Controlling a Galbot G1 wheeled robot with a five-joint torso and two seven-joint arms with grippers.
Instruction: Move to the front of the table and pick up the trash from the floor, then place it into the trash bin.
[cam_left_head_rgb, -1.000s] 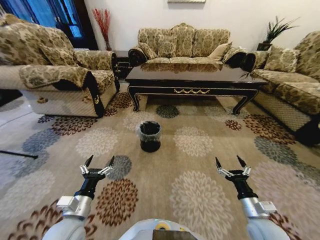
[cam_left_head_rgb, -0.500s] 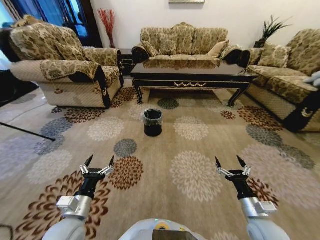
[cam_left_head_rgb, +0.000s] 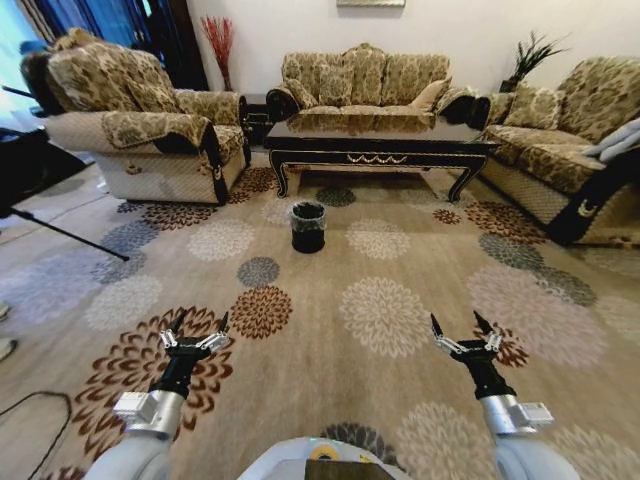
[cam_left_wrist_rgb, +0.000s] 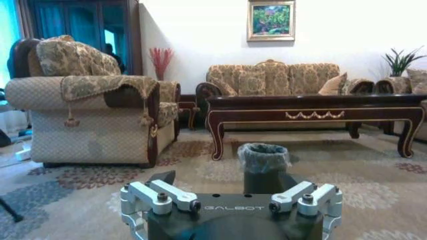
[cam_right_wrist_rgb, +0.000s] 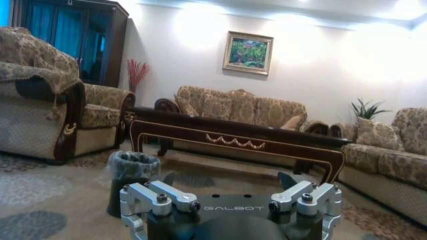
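Note:
The dark glossy table (cam_left_head_rgb: 375, 146) with gold ornament stands far ahead, across the patterned carpet. In front of it sits the small black trash bin (cam_left_head_rgb: 308, 227), lined with a crinkled grey bag. The left wrist view has the table (cam_left_wrist_rgb: 313, 106) behind the trash bin (cam_left_wrist_rgb: 263, 161); the right wrist view also shows the table (cam_right_wrist_rgb: 235, 134) and the trash bin (cam_right_wrist_rgb: 132, 172). My left gripper (cam_left_head_rgb: 196, 333) and right gripper (cam_left_head_rgb: 463, 332) hover low over the carpet close to me, both open and holding nothing. The trash is out of view.
A floral armchair (cam_left_head_rgb: 150, 130) stands at the left, a sofa (cam_left_head_rgb: 365, 78) behind the table, another sofa (cam_left_head_rgb: 565, 140) at the right. A dark thin rod (cam_left_head_rgb: 65, 236) and a cable (cam_left_head_rgb: 30, 425) lie on the floor at the left.
The whole head view has shifted: the table and bin now sit farther off and smaller, so the camera has moved back. Both arms hold the same pose.

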